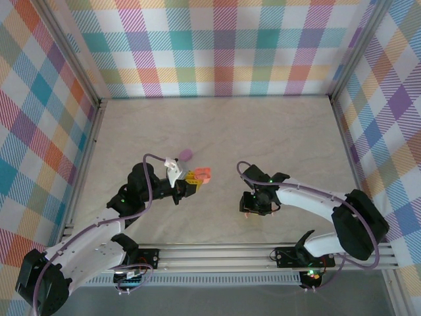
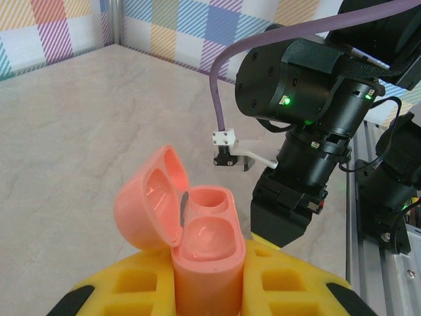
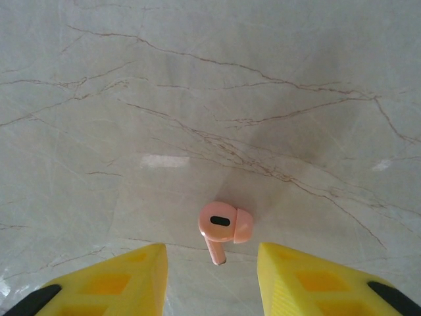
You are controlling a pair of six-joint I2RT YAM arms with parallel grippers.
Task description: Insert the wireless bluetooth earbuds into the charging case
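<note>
The left tool (image 2: 209,280) has its yellow fingers closed tight on the salmon charging case (image 2: 205,240), whose lid is swung open so the two wells show. Across from it the right tool (image 3: 210,266) points down at the desk (image 3: 197,99) with its fingers partly open, gripping nothing. A salmon earbud (image 3: 222,226) lies on the desk between them, touching neither. A small lilac piece (image 1: 187,154) sits near the case.
</note>
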